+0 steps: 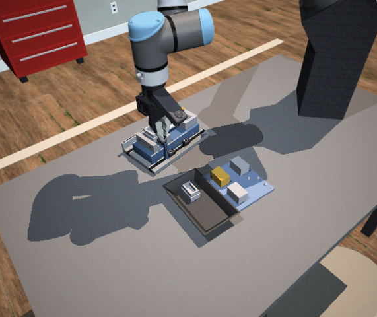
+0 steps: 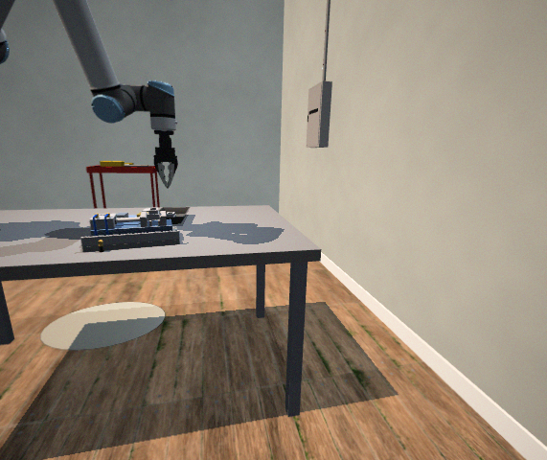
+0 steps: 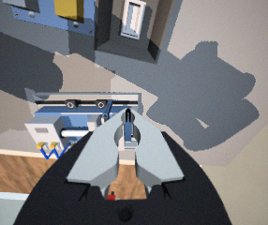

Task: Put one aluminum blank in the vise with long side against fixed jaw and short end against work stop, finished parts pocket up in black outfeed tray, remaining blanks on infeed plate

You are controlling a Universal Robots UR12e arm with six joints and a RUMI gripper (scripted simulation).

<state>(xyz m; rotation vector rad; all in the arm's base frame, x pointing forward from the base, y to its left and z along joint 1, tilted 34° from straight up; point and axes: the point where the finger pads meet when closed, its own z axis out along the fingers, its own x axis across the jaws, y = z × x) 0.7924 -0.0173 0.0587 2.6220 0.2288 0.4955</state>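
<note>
My gripper (image 1: 163, 137) is shut and empty. It hangs well above the blue vise (image 1: 165, 143), as the side view shows (image 2: 166, 184). The wrist view looks past the closed fingers (image 3: 128, 113) onto the vise (image 3: 78, 117). The vise's hose end (image 3: 47, 149) is at the far side. A light block (image 1: 150, 133) sits between the jaws, partly hidden by my fingers. One finished part (image 1: 190, 191) lies pocket up in the black outfeed tray (image 1: 202, 201). The infeed plate (image 1: 241, 185) holds a yellow brass blank (image 1: 220, 176) and two gray blanks (image 1: 239, 165) (image 1: 237, 192).
A tall dark machine column (image 1: 335, 57) stands at the table's far right. A red tool cabinet (image 1: 33, 32) stands on the floor behind the table. The tray touches the infeed plate's left edge.
</note>
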